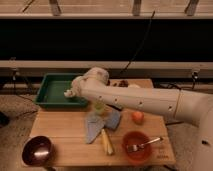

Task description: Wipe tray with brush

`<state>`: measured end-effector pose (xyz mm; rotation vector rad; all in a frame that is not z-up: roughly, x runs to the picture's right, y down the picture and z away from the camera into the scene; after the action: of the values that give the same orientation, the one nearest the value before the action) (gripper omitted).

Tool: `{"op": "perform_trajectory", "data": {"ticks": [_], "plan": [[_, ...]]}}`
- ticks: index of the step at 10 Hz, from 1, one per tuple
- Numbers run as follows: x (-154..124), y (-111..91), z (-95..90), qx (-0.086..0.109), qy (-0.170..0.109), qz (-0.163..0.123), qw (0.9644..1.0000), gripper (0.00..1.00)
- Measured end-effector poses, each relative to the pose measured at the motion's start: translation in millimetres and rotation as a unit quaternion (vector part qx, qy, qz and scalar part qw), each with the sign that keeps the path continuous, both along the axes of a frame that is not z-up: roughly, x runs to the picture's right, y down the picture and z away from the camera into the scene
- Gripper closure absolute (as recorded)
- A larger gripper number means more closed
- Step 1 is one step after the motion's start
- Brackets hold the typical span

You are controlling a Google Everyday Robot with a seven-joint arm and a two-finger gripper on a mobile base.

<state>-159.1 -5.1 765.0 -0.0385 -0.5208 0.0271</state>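
Over green tray [51, 86]: hand [70, 93]; in orange bowl [142, 155]: fork [147, 144].

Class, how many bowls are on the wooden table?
2: a dark bowl bottom left, an orange bowl holding a fork bottom right. The arm may hide others. The tool is over the green tray.

Gripper [69, 93] hangs over one end of tray [50, 92]; tray's other half lies bare. Arm [135, 100] bars the table's [65, 132] rear. Cloth [102, 122], tan block [106, 141], orange bowl [129, 152] w/ fork [146, 144] crowd front centre.
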Motion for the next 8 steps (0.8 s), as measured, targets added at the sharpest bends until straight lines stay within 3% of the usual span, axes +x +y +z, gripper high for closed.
{"op": "perform_trajectory", "data": {"ticks": [2,4,8], "plan": [[-4.1,-12.2,24.6,0.011,0.002,-0.007,0.9999,0.93],[-10.0,-23.5,37.0,0.022,0.002,-0.009,0.9997,0.93],[-60.0,-41.9,31.1,0.045,-0.031,-0.021,0.9983,0.93]]}}
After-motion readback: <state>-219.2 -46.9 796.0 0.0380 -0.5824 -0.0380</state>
